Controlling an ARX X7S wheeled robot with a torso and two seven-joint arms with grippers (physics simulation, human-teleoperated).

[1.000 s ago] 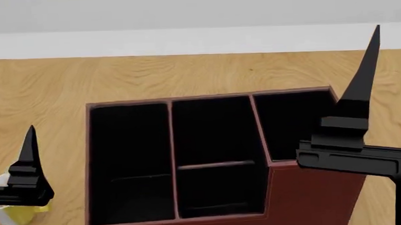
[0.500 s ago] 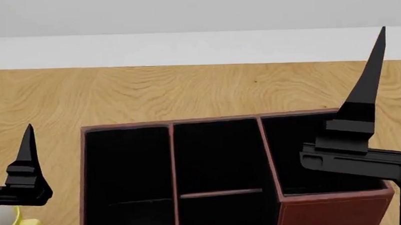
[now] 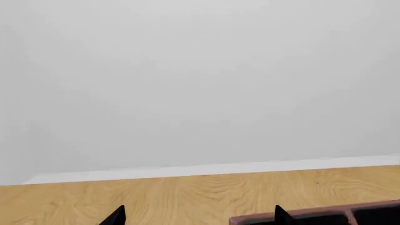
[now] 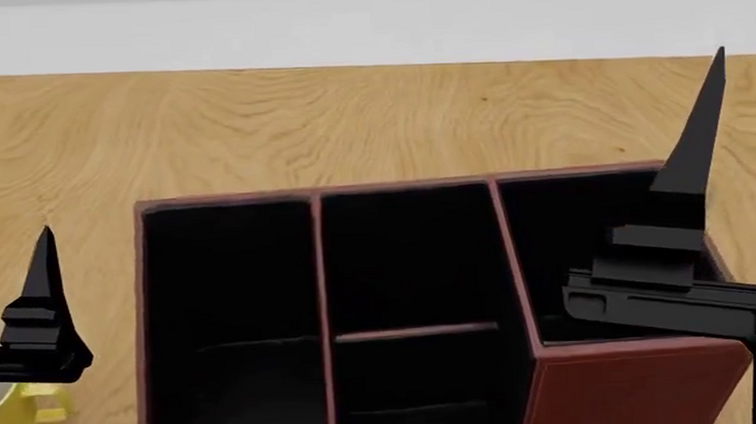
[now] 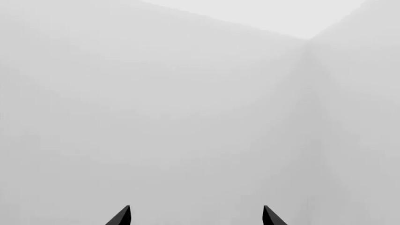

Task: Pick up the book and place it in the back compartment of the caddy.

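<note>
Search step: book not in view, both grippers' fingers spread and empty above table; next, find book.

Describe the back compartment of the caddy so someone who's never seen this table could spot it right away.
On the light wooden table sits a large red-brown rectangular caddy with black lining. Its middle column is cut by a low reddish crossbar; the back compartment is the cell beyond it. Unlike the full-length cell beside it, it stops at that bar.

The table (image 4: 224,132) looks like smooth grained wood; the caddy (image 4: 636,392) matt leather-like red-brown.
</note>
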